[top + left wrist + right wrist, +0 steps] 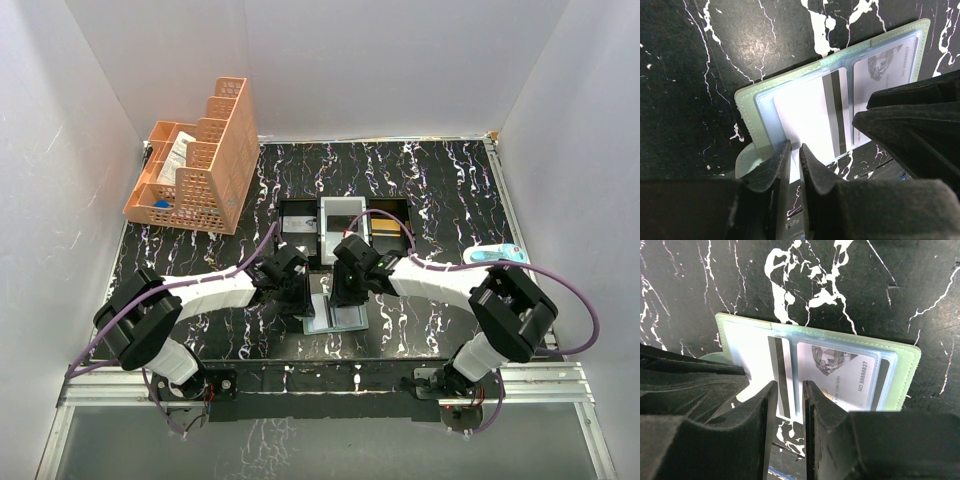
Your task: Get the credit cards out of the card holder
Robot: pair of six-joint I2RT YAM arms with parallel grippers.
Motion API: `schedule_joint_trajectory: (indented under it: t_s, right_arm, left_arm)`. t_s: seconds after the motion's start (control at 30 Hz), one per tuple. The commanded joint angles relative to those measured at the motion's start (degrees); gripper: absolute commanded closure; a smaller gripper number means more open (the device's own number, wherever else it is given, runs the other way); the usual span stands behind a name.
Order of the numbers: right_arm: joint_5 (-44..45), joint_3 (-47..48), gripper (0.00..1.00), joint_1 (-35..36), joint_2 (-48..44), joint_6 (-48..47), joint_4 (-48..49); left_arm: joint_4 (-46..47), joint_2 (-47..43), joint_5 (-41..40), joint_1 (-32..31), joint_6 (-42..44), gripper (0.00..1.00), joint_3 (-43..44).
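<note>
The grey-green bifold card holder [340, 316] lies open, near centre on the black marbled desk [450, 200]. Our left hand [795, 148] is over the white magnetic-stripe card [805, 110]; whether the right hand [790, 386] grips, we cannot tell. Neither this card nor the pale printed card [840, 375] is out yet.

place: robot lab | evidence: white enclosure walls [380, 60]; aluminium frame [540, 378]

Grey-green card holder [747, 102] lies open, centre of left wrist view; white card [807, 117] part-out, silver card [885, 67] pocketed.
</note>
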Motion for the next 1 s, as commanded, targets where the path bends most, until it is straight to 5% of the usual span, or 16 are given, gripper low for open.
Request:
schedule_joint_trajectory:
  t_s: [0.0, 0.67, 0.97]
  right_arm:
    - [4.22, 2.78, 0.74, 1.49, 0.94, -0.44, -2.19]
    - [-2.98, 0.11, 0.79, 2.36, 2.51, 0.57, 5.93]
    - [-23.48, -10.53, 0.91, -4.52, -1.51, 3.53, 26.89]
  left_arm:
    - [-3.35, 1.42, -1.47, -0.31, -0.18, 0.88, -3.31]
    - [-2.48, 2.69, -2.13, -0.26, -1.11, 0.95, -6.56]
    - [-4.28, 3.13, -2.24, -0.31, 0.42, 0.96, -4.53]
